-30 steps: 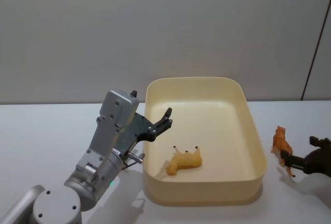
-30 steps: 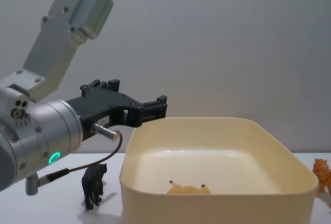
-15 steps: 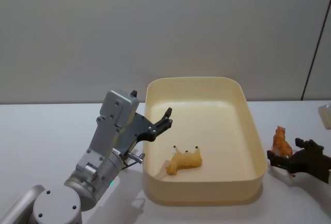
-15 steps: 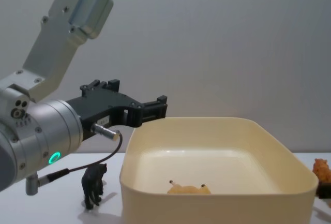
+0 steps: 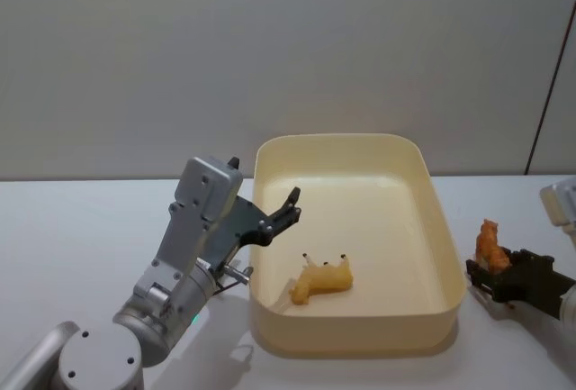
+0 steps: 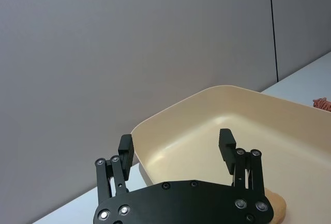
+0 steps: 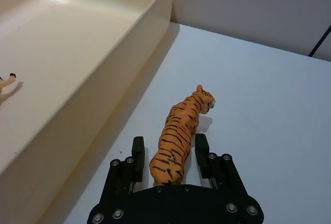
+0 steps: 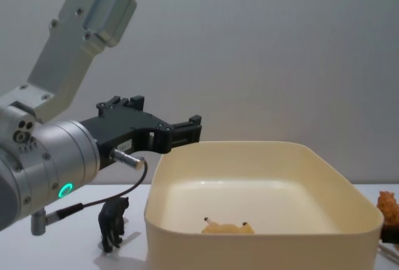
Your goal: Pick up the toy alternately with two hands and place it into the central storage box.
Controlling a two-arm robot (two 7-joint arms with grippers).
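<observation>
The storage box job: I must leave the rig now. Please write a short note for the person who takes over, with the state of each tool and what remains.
Left tool: open, holds nothing, hovers over the left rim of the storage box.
Right tool: closing, low by the table right of the box, fingers on either side of the rear of the tiger; a gap shows on one side, not clamped yet.
Done: one yellow toy animal lies on its side in the box.
Left: grip the tiger and drop it in the box; then the black toy animal, standing left of the box, probably for the left tool.
</observation>
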